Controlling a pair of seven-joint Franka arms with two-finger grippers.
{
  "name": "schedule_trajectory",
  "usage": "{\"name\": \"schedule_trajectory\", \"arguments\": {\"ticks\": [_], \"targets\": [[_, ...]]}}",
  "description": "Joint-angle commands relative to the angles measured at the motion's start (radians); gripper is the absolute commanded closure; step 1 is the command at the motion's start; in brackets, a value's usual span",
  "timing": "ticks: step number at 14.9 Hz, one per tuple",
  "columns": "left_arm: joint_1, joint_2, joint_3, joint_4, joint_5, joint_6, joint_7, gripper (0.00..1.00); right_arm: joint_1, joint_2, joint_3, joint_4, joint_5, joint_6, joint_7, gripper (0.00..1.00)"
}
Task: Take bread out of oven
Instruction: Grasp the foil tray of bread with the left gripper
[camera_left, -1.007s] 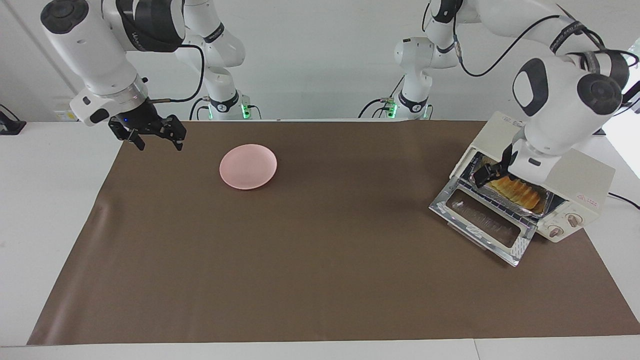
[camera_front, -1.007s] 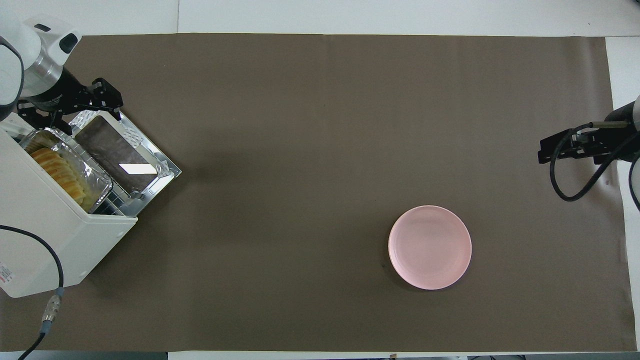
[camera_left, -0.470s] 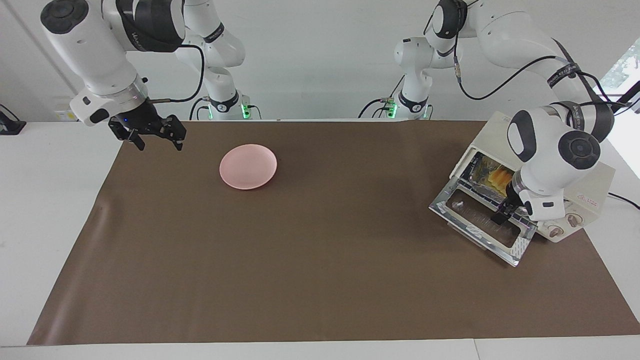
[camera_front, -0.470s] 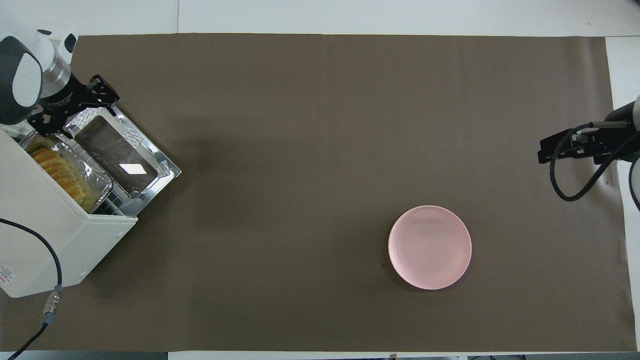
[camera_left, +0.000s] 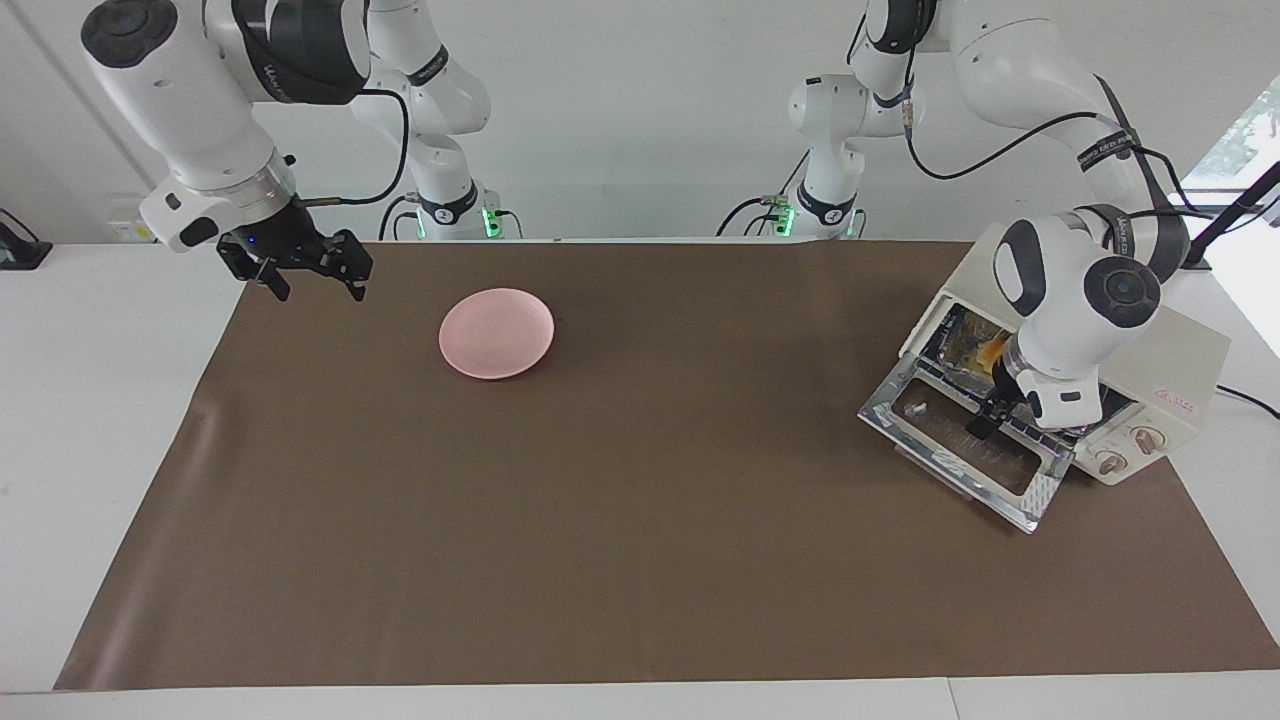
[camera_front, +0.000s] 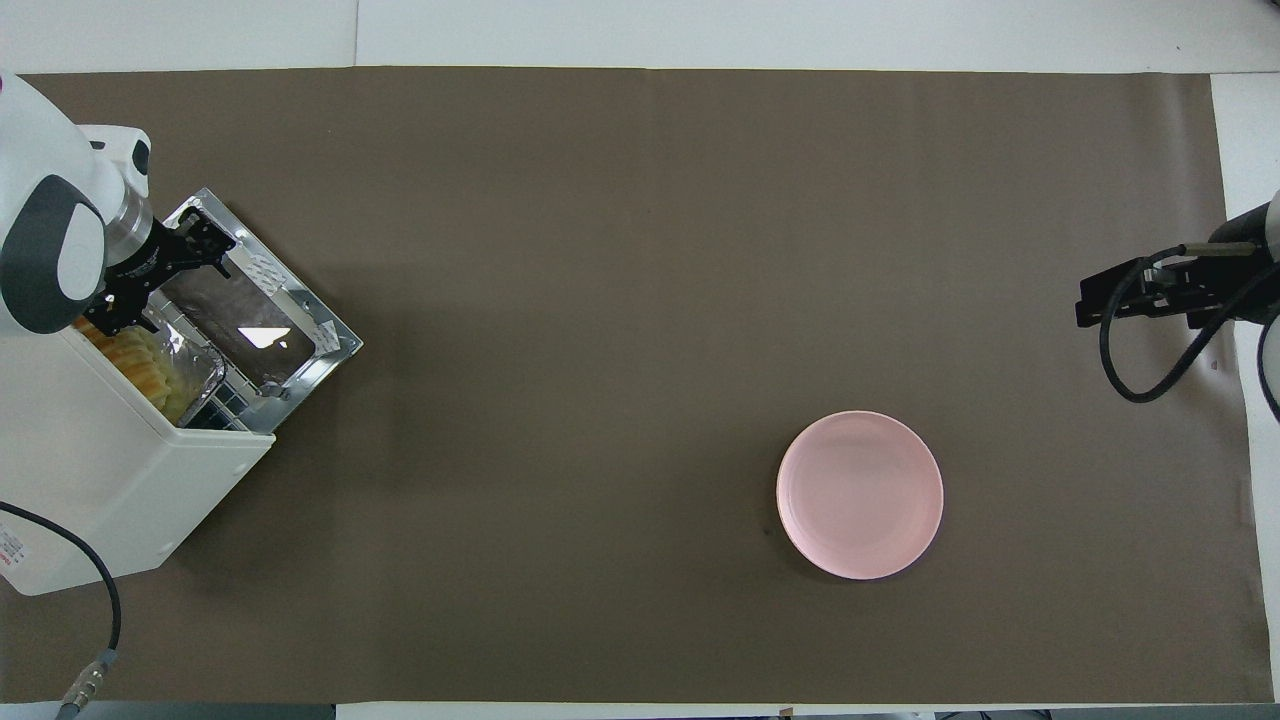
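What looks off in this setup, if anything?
Nothing spilled or damaged. The oven sits at an angle to the mat's edges, door folded down, bread inside in its foil tray. The left gripper is over the open door; the right gripper waits by the plate.

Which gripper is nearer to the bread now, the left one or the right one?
Left. The left gripper is over the oven's open door, beside the bread. The right gripper waits at the right arm's end of the table, near the pink plate.

Shiny metal-framed oven (camera_left: 1165, 365) door, matt brown table cover (camera_left: 640, 520)
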Motion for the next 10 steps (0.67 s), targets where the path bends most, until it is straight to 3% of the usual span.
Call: {"name": "schedule_trajectory", "arguments": {"ticks": [1,3,4,6,10], "targets": [[0.005,-0.062,-0.001,-0.125,0.025,0.096,-0.021,0.01,-0.013,-0.023,0.011,-0.023,-0.016,-0.004,-0.024,0.00],[0.007,-0.063,-0.001,-0.132,0.025,0.104,-0.021,0.23,-0.013,-0.023,0.011,-0.023,-0.016,-0.004,-0.024,0.00],[0.009,-0.063,-0.001,-0.132,0.026,0.104,-0.020,0.42,-0.013,-0.023,0.011,-0.023,-0.016,-0.004,-0.024,0.00],[0.010,-0.063,-0.001,-0.132,0.028,0.100,-0.011,1.00,-0.013,-0.023,0.011,-0.023,-0.016,-0.004,-0.024,0.00],[-0.026,-0.049,-0.006,-0.083,0.092,0.087,0.022,1.00,-0.013,-0.023,0.011,-0.023,-0.016,-0.004,-0.024,0.00]]}}
